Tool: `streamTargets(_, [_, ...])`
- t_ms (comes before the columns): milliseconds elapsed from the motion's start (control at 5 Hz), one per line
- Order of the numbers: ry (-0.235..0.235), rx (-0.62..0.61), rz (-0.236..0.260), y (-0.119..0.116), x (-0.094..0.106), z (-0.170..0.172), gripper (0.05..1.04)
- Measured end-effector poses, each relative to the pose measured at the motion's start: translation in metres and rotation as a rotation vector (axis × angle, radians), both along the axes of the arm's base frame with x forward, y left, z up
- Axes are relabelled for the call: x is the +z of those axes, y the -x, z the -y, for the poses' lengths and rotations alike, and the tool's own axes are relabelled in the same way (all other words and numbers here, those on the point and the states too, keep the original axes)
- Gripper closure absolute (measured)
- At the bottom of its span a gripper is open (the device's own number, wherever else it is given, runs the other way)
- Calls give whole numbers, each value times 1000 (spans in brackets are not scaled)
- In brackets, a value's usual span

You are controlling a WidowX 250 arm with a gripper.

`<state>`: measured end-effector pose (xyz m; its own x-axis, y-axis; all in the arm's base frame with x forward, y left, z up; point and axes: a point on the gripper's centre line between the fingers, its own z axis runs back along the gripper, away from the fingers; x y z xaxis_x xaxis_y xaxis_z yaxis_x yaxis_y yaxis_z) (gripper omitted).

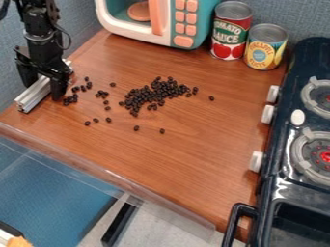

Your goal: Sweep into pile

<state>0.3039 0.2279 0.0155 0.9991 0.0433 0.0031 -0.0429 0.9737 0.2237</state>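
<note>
At the upper left of the view the black gripper hangs over the wooden counter; its fingers stand wide open, one on either side of a silver metal bar, not yet clamped on it; the bar's long axis slants from lower left to upper right, so its long side faces the beans.

Just beside the nearer finger sits a small bean cluster; to the right of that come loose beans, then the main heap, lying right of the fingers and slightly lower in the view; the heap's long axis runs from lower left to upper right, flatter than the bar's; below it are two single beans, and past its right end one more bean.

The coming sweep should likely go rightward, broadside of the bar leading; the lower strays could slip past its near end.
</note>
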Motion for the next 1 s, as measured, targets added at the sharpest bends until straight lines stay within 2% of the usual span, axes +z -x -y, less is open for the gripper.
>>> streamTargets(400, [17,-3,-11,-4,-3,-1,84])
streamTargets(600, [28,-1,-5,-9,-4,-8,139])
streamTargets(1000, [68,-18,2,-8,-7,-4,696])
